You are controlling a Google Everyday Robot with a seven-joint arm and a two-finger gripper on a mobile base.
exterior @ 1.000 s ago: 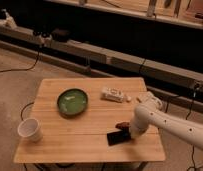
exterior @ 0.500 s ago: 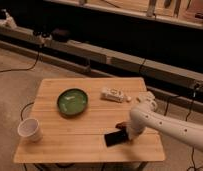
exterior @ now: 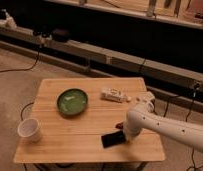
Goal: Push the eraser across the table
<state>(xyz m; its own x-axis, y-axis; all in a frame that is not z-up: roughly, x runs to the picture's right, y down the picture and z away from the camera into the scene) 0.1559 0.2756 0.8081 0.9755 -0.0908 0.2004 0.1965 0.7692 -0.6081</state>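
Note:
The eraser (exterior: 112, 140), a flat black block, lies near the front edge of the table (exterior: 80, 132), right of its middle. My gripper (exterior: 122, 131) is at the end of the white arm (exterior: 160, 127), which reaches in from the right. The gripper is low over the table and sits against the eraser's right end. The small reddish-brown thing is partly hidden behind the gripper.
A green bowl (exterior: 72, 101) stands at the table's back left. A white printed box (exterior: 111, 94) lies at the back right. A white cup (exterior: 29, 129) stands at the front left corner. Cables run over the floor behind the table.
The arm has moved slightly left over the table. The eraser has slid a little to the left along the front edge.

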